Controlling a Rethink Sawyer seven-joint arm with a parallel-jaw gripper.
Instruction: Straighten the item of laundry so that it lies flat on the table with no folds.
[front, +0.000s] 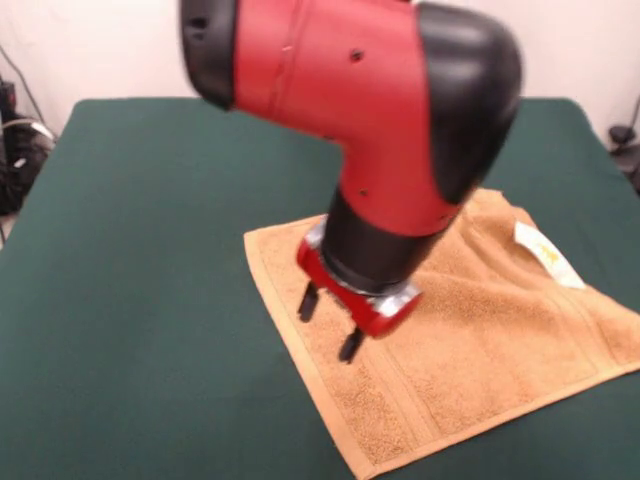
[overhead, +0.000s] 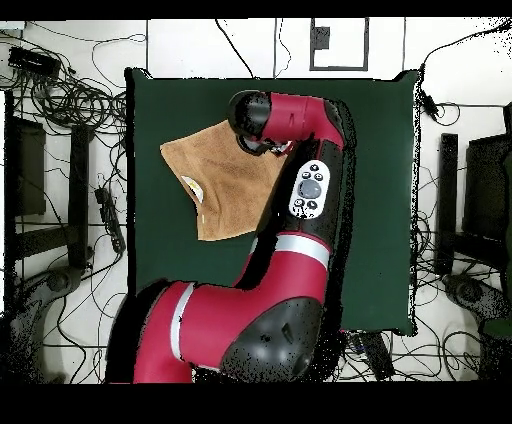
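Towel (front: 470, 330) part-hidden by arm (front: 400, 110), hand (front: 328, 322) spread

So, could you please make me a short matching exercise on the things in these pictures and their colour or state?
Things:
1. towel
2. table
3. gripper
4. care tag

Descriptions:
A. dark green
B. white, near one towel edge
C. orange-tan, spread on the table
D. open, above the towel

Pairs: 1-C, 2-A, 3-D, 4-B
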